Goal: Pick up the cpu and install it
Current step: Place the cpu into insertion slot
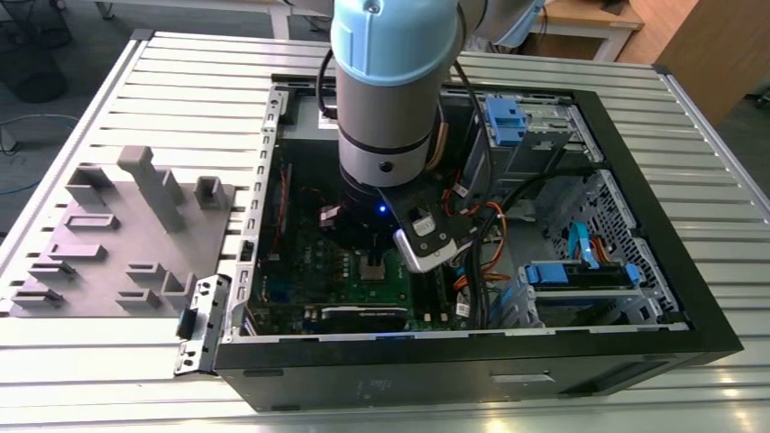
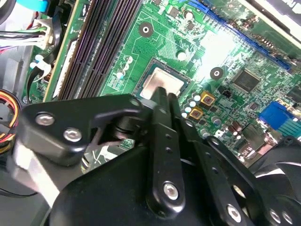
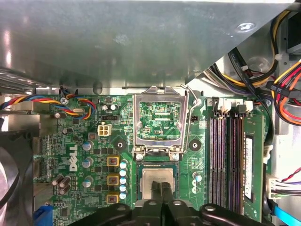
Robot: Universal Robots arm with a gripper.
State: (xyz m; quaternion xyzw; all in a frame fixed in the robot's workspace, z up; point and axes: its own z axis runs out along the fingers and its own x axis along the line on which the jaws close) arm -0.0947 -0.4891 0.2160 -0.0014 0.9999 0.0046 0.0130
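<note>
Risks skewing the cpu (image 3: 159, 178) in its socket (image 3: 138, 183) if the gripper (image 3: 162, 188) bears down off-centre or drags sideways; could bend the fine contacts beneath. Risks too a snag on the upturned metal frame (image 3: 157, 120) just beside the cpu, or a clamp-down on a cpu not lying true.

In the exterior view, finds matte grey blocks (image 1: 121, 225) at 9 o'clock of the case (image 1: 481, 379): chunky, stepped, plastic-looking. Finds the cpu at 8 o'clock of the case's middle, flat in the socket on the glossy green board (image 3: 70, 155): small square, dull silver top, pale rim. Shows the black gripper open a little and closing, gripping nothing, tips at or just over the cpu's edge; cannot tell whether touching. At 3 o'clock, finds smooth blue latches (image 1: 578, 271) and looped rubbery cables (image 1: 536, 185).
</note>
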